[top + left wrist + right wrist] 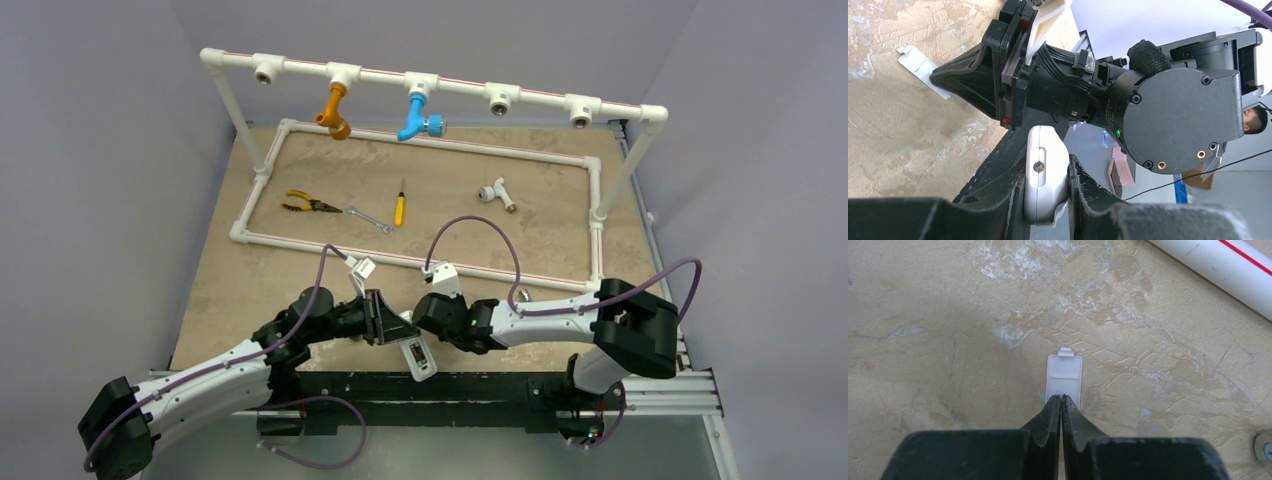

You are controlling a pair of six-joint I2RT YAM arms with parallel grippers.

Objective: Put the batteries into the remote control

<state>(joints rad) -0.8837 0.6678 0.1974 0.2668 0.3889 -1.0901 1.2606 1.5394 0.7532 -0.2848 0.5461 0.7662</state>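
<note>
While held, remote control point(1045, 192) across hand point(1047, 164)

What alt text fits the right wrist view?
The right gripper, jaws shut, points at the near end of a small flat white cover lying on the tan table; whether it touches is unclear. A white pipe with a red stripe crosses the top right corner.
</note>
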